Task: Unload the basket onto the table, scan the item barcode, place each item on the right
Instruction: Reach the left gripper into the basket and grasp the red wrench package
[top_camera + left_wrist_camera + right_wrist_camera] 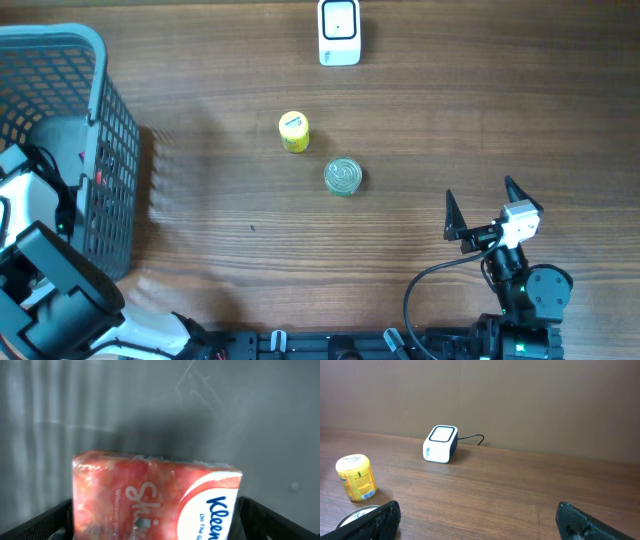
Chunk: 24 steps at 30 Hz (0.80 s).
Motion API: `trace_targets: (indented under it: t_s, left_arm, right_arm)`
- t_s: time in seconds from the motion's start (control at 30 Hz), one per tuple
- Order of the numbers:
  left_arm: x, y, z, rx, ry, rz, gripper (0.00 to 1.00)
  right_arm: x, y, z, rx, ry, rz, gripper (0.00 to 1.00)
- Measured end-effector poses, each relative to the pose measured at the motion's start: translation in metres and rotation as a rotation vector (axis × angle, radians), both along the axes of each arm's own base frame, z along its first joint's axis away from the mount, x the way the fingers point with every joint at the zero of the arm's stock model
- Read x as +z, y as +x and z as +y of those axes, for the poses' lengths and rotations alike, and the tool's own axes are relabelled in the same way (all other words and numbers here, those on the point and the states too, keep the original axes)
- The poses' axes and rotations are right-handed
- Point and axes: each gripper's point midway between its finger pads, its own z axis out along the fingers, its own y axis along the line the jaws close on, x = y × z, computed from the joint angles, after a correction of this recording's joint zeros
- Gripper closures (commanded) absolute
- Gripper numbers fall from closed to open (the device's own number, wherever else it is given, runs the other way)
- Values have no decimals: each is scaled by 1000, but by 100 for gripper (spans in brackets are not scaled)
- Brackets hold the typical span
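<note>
A red and pink Kleenex tissue pack (150,495) lies on the grey floor of the basket (70,42) at the far left. My left gripper (155,527) reaches down inside the basket, open, with the pack filling the space between its black fingers (52,522). I cannot tell whether they touch it, and no barcode shows on it. The white scanner (339,32) (440,444) stands at the table's far edge. My right gripper (480,200) (480,522) hovers open and empty at the near right, pointing toward the scanner.
A small yellow can (293,131) (355,477) and a silver tin can (343,176) (354,514) stand mid-table, left of my right gripper. The scanner's cable (472,438) trails behind it. The basket's mesh wall (115,150) rises beside the left arm.
</note>
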Motion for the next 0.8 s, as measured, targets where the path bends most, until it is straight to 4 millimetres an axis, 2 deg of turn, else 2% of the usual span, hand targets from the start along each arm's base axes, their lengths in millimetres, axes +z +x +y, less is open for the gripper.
trace_targets:
  t_s: [0.1,0.33,0.5,0.57,0.63,0.7,0.77,0.8]
  left_arm:
    - [-1,3,3,-2,22,-21,6]
    - [-2,7,4,-14,28,-33,35]
    - [-1,8,1,-18,13,-45,35]
    - [2,3,-6,-20,-12,-39,34]
    - [18,2,-10,-30,-8,-65,35]
    - [55,8,-10,-55,34,-144,34]
    - [115,22,-4,-75,138,-293,34]
    - [162,29,-3,-91,216,-413,34]
  right_arm:
    - [0,0,0,0,0,0,0]
    - [0,0,0,0,0,0,0]
    - [0,0,0,0,0,0,0]
    - [0,0,0,0,0,0,0]
    - [0,0,0,0,0,0,0]
    - [0,0,0,0,0,0,0]
    - [0,0,0,0,0,0,0]
    - [0,0,0,0,0,0,0]
